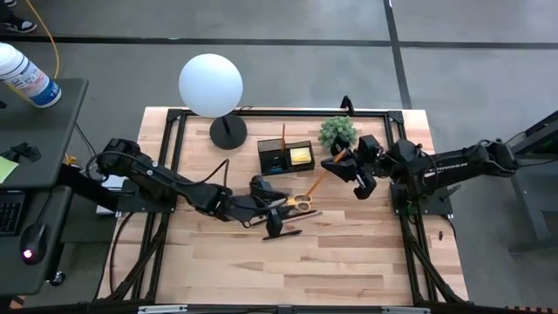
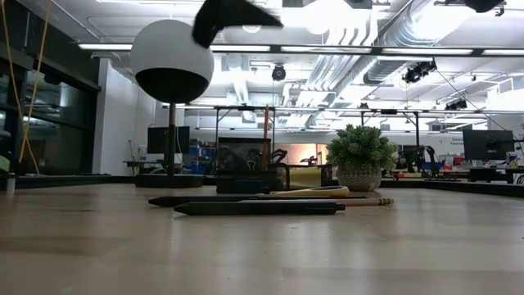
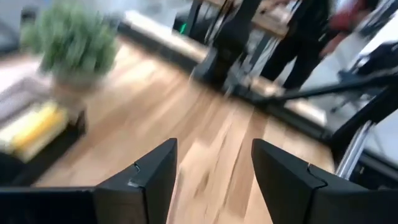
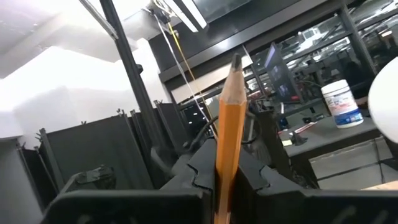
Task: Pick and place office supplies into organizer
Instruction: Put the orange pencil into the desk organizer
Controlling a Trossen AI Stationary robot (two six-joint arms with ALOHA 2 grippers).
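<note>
Wooden tabletop (image 1: 349, 262): my right gripper (image 1: 342, 160) fingers clamp an orange pencil (image 4: 227, 137) just right of the organizer (image 1: 285, 156), long axis slanting down-left toward scissors (image 1: 301, 203); left gripper (image 1: 272, 209) fingers apart near dark pens (image 2: 258, 208).

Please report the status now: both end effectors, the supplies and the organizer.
Right end effector shut on orange pencil, near organizer. Left end effector open, empty, above scissors. Pens on table. Potted plant beside organizer.
</note>
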